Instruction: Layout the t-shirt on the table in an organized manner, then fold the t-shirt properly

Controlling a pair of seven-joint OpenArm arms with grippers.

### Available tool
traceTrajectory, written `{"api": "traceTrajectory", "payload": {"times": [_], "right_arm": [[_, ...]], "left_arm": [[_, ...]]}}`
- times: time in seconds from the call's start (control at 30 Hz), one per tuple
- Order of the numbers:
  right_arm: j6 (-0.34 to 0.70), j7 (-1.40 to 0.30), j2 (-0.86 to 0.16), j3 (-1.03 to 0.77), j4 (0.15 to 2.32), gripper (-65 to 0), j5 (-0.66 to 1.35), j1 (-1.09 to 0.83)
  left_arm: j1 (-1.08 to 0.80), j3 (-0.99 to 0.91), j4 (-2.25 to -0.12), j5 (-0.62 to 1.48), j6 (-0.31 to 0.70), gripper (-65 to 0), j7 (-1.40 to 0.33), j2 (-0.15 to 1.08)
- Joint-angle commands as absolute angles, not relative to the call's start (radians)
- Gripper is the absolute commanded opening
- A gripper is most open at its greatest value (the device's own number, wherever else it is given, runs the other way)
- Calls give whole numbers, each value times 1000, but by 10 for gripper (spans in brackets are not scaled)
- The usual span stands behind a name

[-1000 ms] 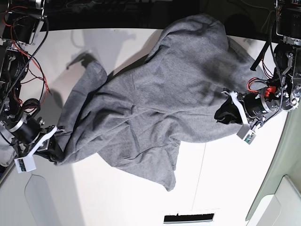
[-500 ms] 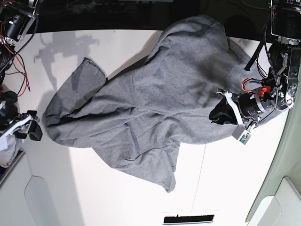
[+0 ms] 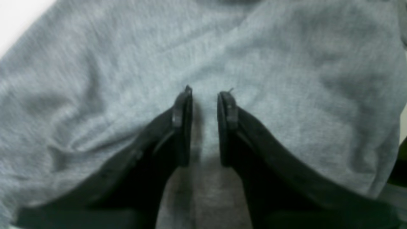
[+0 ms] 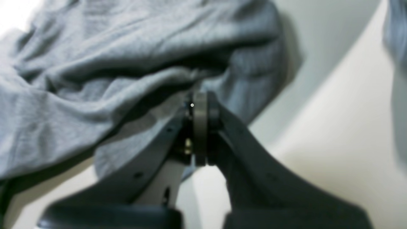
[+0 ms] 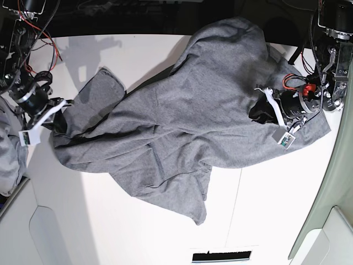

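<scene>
The t-shirt (image 5: pixel 187 116) lies crumpled and spread across the middle of the white tabletop (image 5: pixel 138 221), and every place below is given from it. Its widest mass runs from a low left edge up to a rounded bulge at the far top, where the cloth reaches the tabletop's dark far edge. A narrower tongue of cloth hangs down toward the near side, ending in a point just left of the thin dark seam line (image 5: pixel 234 193).

At the shirt's left edge sits the right hand (image 5: pixel 55 113), at the point where the short flap of cloth on the upper left meets the main body. In the right wrist view this hand (image 4: pixel 200 127) has its two black fingers pressed flat together with no gap, and the shirt (image 4: pixel 111 63) lies bunched in folds just beyond and to the left of their tips. Whether any cloth is caught between them cannot be told from the blur.

On the shirt's right side the left hand (image 5: pixel 259 113) hovers over the cloth, well inside its right edge. In the left wrist view the fingers (image 3: pixel 182 127) stand a little apart, a narrow strip of grey fabric (image 3: pixel 286 79) showing in the gap, and cloth fills nearly the whole view around them.
</scene>
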State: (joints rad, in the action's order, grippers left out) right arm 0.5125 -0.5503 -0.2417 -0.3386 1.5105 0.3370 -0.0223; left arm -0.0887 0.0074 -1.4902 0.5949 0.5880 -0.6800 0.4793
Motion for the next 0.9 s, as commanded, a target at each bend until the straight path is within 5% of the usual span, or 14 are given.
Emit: {"api": "traceTrajectory", "payload": {"times": [0.0,0.1,0.43,0.87], "right_arm": [[519,-530,-249,-312,1501,-650,323,4],[506,-525,-250,-228,1398,-650,256,52],[441,-535,-360,-176,1279,-650,215,15],[544,-595,-437,-268,1530,-650,504,-311]], "left_arm": [[-89,1,-1503,608,583,-553,-654,493],[-124,1,-1487,601,583,-636,-642,493],[-8,1,-1155,361,475,-640,-525,505],[217,1,-1015,405,553,-639,-561,519]]}}
